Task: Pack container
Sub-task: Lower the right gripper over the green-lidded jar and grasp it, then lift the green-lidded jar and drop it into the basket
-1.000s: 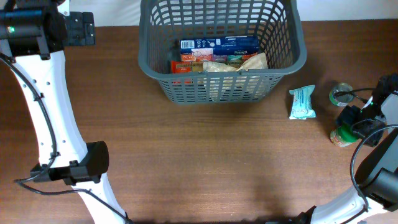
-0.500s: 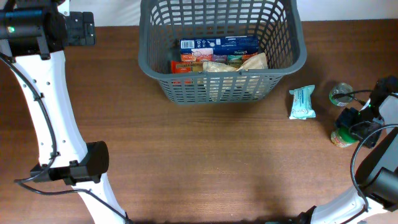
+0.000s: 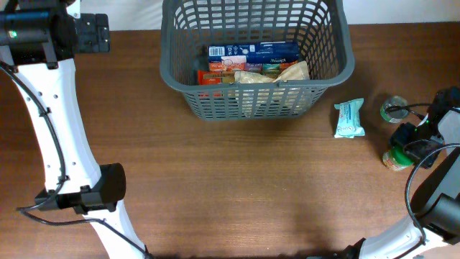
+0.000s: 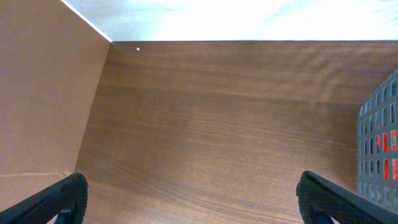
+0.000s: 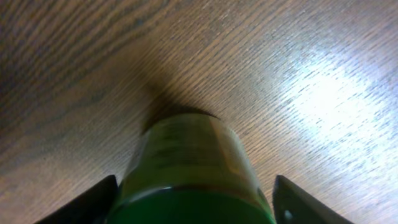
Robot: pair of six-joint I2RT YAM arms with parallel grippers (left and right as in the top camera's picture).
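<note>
Jar (image 5: pixel 186 149), greenish, on the counter (image 3: pixel 251 180), straddled by the right hand (image 5: pixel 194 180); whether the fingers grip it cannot be told. A skewed squeeze could topple it. Farther back, the part-filled container (image 3: pixel 338 72) stands mid-counter, where its high rim might snag the jar. Left hand (image 4: pixel 189 186) spread wide, empty.

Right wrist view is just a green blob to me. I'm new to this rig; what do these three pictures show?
Two robot arms work at a wooden table. The overhead view looks straight down: a grey basket holding groceries, with a teal packet and a round item on the table beside it. The right wrist camera rides on the right gripper, whose fingers straddle a green jar; whether they squeeze it, I cannot tell. The left wrist camera shows the left gripper open and empty above bare wood, the basket at the right edge.
</note>
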